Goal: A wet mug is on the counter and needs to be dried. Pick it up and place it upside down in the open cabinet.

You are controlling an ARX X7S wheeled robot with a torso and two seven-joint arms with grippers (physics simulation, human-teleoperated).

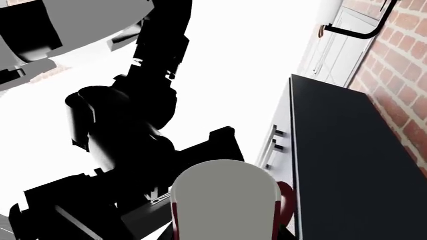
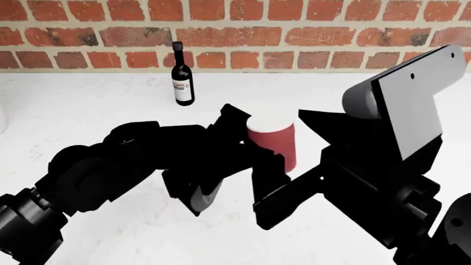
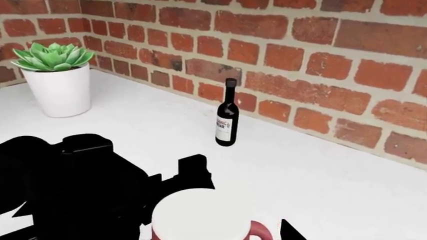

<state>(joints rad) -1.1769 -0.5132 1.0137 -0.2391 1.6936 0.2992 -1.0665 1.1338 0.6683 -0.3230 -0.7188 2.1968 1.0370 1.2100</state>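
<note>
The red mug hangs above the white counter, standing roughly upright with a pale round face on top. My left gripper reaches in from the left and is shut on the mug. In the left wrist view the mug fills the space at the jaws, its handle off to one side. My right gripper has its fingers on either side of the mug. The right wrist view has the mug close below the camera, over the counter. The open cabinet is out of view.
A dark wine bottle stands at the back against the brick wall. The same bottle and a potted succulent show in the right wrist view. A dark-topped unit with drawer handles appears in the left wrist view.
</note>
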